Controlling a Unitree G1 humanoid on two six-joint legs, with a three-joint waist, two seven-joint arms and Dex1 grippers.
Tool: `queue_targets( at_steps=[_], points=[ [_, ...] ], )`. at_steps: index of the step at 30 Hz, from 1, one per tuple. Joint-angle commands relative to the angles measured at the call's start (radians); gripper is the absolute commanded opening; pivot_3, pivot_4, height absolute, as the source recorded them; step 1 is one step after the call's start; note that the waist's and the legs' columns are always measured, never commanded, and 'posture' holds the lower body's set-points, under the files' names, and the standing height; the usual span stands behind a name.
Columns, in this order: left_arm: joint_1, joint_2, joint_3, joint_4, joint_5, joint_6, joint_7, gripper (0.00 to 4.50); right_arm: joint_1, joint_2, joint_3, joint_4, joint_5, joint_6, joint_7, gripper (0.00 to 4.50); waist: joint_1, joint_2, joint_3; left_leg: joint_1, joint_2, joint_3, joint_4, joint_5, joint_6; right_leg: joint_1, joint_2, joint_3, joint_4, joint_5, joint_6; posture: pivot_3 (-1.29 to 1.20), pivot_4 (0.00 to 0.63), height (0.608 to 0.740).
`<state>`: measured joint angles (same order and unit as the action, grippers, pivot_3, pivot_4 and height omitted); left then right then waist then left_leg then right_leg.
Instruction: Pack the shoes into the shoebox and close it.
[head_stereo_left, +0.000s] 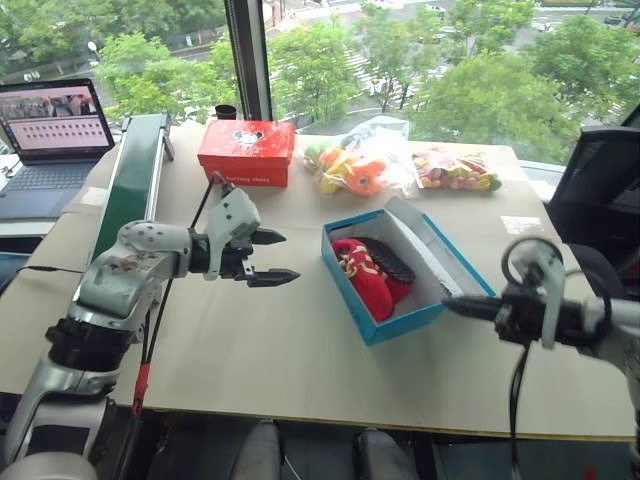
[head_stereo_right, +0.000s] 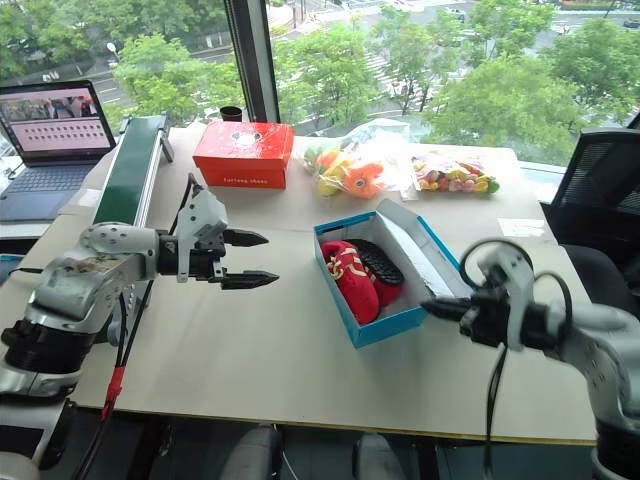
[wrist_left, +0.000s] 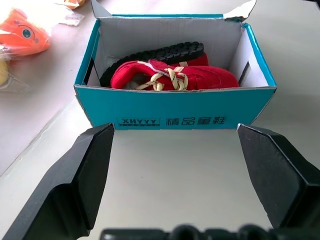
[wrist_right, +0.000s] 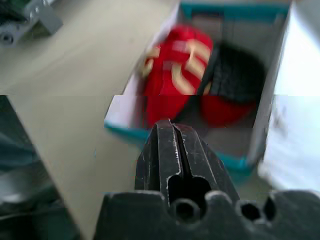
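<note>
The left arm (head_stereo_left: 125, 275) is built of rounded silver-grey shells, scuffed brown on the forearm, with a black ring joint lower down. A thin black cable loops from behind the left gripper (head_stereo_left: 272, 257) along the arm, beside a red-sleeved cable under the forearm. Behind that pincer's two tapered, matte black fingers (wrist_left: 80, 182) sits a pale grey angular housing. The right arm (head_stereo_right: 590, 345) is grey too, with a round grey wrist piece and black cable loops directly behind the right gripper (head_stereo_left: 450, 304), whose black fingers are scratched.
</note>
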<state>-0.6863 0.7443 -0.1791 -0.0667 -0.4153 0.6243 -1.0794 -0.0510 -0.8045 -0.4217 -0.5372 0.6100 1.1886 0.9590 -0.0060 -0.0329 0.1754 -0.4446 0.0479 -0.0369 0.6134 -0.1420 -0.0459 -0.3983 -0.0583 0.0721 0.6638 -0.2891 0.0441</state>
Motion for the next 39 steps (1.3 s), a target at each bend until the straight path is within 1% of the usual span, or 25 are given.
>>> queue_targets(
  at_steps=[1,3,5,7,9,11,13,16,17,18,21,24,29,31,33,34,36,37,39],
  points=[
    [-0.06,-0.024,-0.019,0.036,0.028,-0.054,-0.048,4.17,0.106,0.061,-0.004,-0.015,-0.016,-0.061,-0.078,0.05,-0.013,-0.001,0.0,0.002,0.0,-0.001,0.0,0.0,0.0,0.002,0.001,0.0,0.0,-0.002,0.004,0.0,0.15,0.739],
    [-0.075,-0.031,-0.024,0.053,0.039,-0.063,-0.064,4.17,0.122,0.128,0.004,0.054,-0.023,-0.119,-0.116,0.05,-0.025,-0.001,0.0,0.007,0.001,-0.001,0.001,0.0,0.0,0.007,0.001,0.0,0.0,-0.004,0.006,0.0,0.15,0.739],
    [-0.08,-0.03,-0.025,0.059,0.044,-0.067,-0.078,4.17,0.102,0.18,0.037,0.176,-0.09,-0.221,-0.18,0.05,-0.037,-0.001,0.0,0.007,0.001,-0.001,0.001,0.0,0.001,0.008,0.001,0.0,0.0,-0.004,0.006,0.0,0.15,0.739],
    [-0.083,-0.029,-0.027,0.06,0.053,-0.07,-0.086,4.17,0.065,0.199,0.075,0.313,-0.191,-0.321,-0.272,0.05,-0.041,-0.001,0.0,0.009,0.001,0.0,0.001,0.0,0.001,0.01,0.001,0.001,-0.001,-0.004,0.007,0.0,0.15,0.739],
    [-0.085,-0.027,-0.022,0.053,0.058,-0.065,-0.088,4.17,0.014,0.228,0.052,0.424,-0.219,-0.392,-0.335,0.05,-0.039,-0.001,0.001,0.009,0.0,0.0,0.001,0.0,0.001,0.009,0.001,0.001,-0.001,-0.004,0.007,0.0,0.15,0.739],
    [-0.083,-0.022,-0.009,0.041,0.055,-0.053,-0.092,4.17,-0.041,0.251,0.02,0.529,-0.206,-0.451,-0.345,0.05,-0.037,0.0,0.001,0.009,0.0,0.0,0.0,0.0,0.001,0.009,0.0,0.001,0.0,-0.004,0.007,0.0,0.15,0.739],
    [-0.076,-0.013,-0.006,0.034,0.062,-0.053,-0.092,4.17,-0.082,0.261,0.023,0.615,-0.213,-0.509,-0.349,0.05,-0.036,0.001,0.001,0.009,0.0,0.0,-0.001,0.0,0.001,0.009,0.001,0.001,0.0,-0.004,0.006,0.0,0.15,0.739],
    [-0.067,-0.003,0.004,0.024,0.063,-0.048,-0.084,4.17,-0.166,0.3,0.008,0.737,-0.171,-0.561,-0.339,0.05,-0.038,0.001,0.001,0.008,0.0,0.0,-0.003,0.0,0.001,0.009,0.0,0.001,-0.001,-0.004,0.006,0.0,0.15,0.739],
    [-0.064,-0.004,0.012,0.018,0.056,-0.039,-0.077,4.17,-0.19,0.309,0.008,0.772,-0.162,-0.568,-0.333,0.05,-0.039,0.001,0.002,0.009,0.0,0.0,-0.003,0.0,0.001,0.009,0.0,0.001,-0.001,-0.002,0.003,0.0,0.15,0.739],
    [-0.062,-0.006,0.019,0.009,0.047,-0.027,-0.071,4.17,-0.207,0.313,0.014,0.801,-0.159,-0.574,-0.323,0.05,-0.039,0.001,0.002,0.008,0.0,0.0,-0.004,0.0,0.001,0.008,0.0,0.001,-0.001,-0.001,0.001,0.0,0.15,0.739],
    [-0.047,-0.002,0.025,-0.019,0.043,-0.015,-0.064,4.17,-0.248,0.335,0.003,0.878,-0.141,-0.58,-0.322,0.05,-0.038,0.001,0.002,0.008,0.0,0.0,-0.004,0.0,0.001,0.008,0.0,0.001,-0.001,-0.001,0.001,0.0,0.15,0.739],
    [-0.038,0.001,0.034,-0.029,0.047,-0.007,-0.061,4.17,-0.26,0.341,-0.002,0.911,-0.13,-0.589,-0.322,0.05,-0.034,0.001,0.002,0.008,0.0,0.0,-0.004,0.0,0.001,0.009,0.0,0.001,-0.001,-0.001,0.001,0.0,0.15,0.739],
    [-0.029,0.009,0.038,-0.027,0.055,-0.009,-0.059,4.17,-0.298,0.379,-0.035,0.962,-0.101,-0.668,-0.323,0.05,-0.036,0.001,0.002,0.009,0.0,-0.001,-0.003,0.0,0.001,0.009,0.0,0.0,-0.001,-0.001,0.001,0.0,0.15,0.739],
    [-0.03,0.009,0.037,-0.026,0.055,-0.009,-0.058,4.17,-0.308,0.39,-0.042,0.959,-0.106,-0.739,-0.326,0.05,-0.04,0.002,0.002,0.009,0.0,-0.001,-0.003,0.0,0.001,0.009,0.0,0.0,0.0,-0.001,0.001,0.0,0.15,0.739],
    [-0.03,0.009,0.036,-0.027,0.055,-0.008,-0.059,4.17,-0.339,0.413,-0.101,0.943,-0.053,-0.791,-0.349,0.05,-0.041,0.002,0.002,0.009,0.0,-0.001,-0.003,0.0,0.001,0.009,0.0,0.001,0.0,-0.001,0.001,0.0,0.15,0.739],
    [-0.031,0.01,0.035,-0.026,0.055,-0.009,-0.06,4.17,-0.37,0.425,-0.157,0.947,0.007,-0.78,-0.378,0.05,-0.04,0.002,0.002,0.009,0.0,-0.001,-0.003,0.0,0.001,0.009,0.0,0.0,0.0,-0.001,0.001,0.0,0.15,0.739],
    [-0.043,0.019,0.036,-0.007,0.068,-0.023,-0.064,4.17,-0.456,0.439,-0.285,0.953,0.18,-0.719,-0.433,0.05,-0.042,0.004,0.003,0.009,0.0,-0.001,-0.003,0.0,0.001,0.009,0.0,0.001,0.0,-0.001,0.0,0.0,0.15,0.739],
    [-0.057,0.026,0.04,0.015,0.076,-0.031,-0.065,4.17,-0.485,0.437,-0.314,0.936,0.242,-0.676,-0.438,0.05,-0.042,0.006,0.005,0.009,0.0,0.0,-0.003,0.0,0.001,0.009,0.0,0.001,0.0,0.0,0.0,0.0,0.15,0.739],
    [-0.084,0.047,0.041,0.053,0.097,-0.055,-0.078,4.17,-0.51,0.425,-0.308,0.862,0.328,-0.578,-0.417,0.05,-0.039,0.006,0.006,0.009,0.0,0.0,-0.003,0.0,0.001,0.009,0.0,0.001,0.001,0.0,0.0,0.0,0.15,0.739]
  ],
)
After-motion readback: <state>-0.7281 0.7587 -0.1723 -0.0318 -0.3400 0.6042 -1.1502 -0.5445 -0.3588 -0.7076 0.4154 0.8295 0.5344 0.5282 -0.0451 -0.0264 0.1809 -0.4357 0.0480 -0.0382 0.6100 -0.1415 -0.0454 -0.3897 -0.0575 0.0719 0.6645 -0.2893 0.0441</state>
